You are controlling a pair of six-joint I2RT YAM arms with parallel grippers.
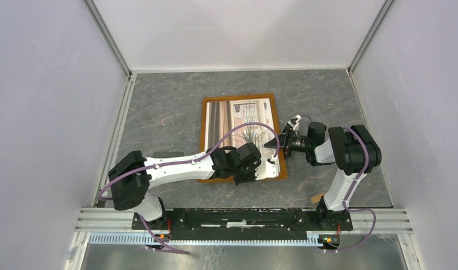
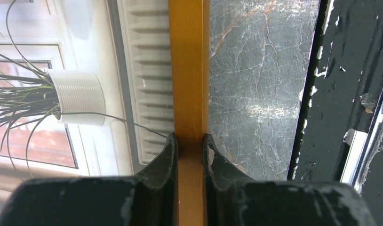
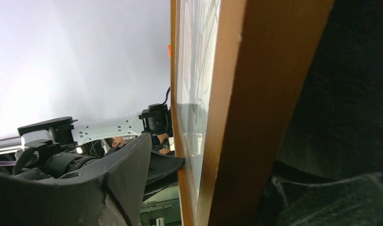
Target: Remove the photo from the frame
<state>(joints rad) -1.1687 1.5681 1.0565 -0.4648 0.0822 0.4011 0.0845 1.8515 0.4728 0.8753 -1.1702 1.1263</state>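
The frame point(image 1: 206, 140), with a narrow orange-brown border, is held face up with its near side raised off the grey table. The photo point(image 1: 238, 121) of a spiky plant at a window shows inside it. My left gripper point(image 1: 261, 169) is at the frame's near right part. In the left wrist view the gripper point(image 2: 190, 141) is shut across the orange border point(image 2: 187, 70), beside the photo point(image 2: 76, 99). My right gripper point(image 1: 278, 144) is at the frame's right edge. In the right wrist view the gripper point(image 3: 227, 174) is closing on the frame's edge, one finger point(image 3: 133, 169) over the glazed photo point(image 3: 194, 70); the other is behind the frame.
A black rail point(image 1: 243, 216) carrying both arm bases runs along the near edge and also shows in the left wrist view point(image 2: 340, 94). A small tan object point(image 1: 315, 198) lies by the right arm's base. White walls enclose the table on three sides.
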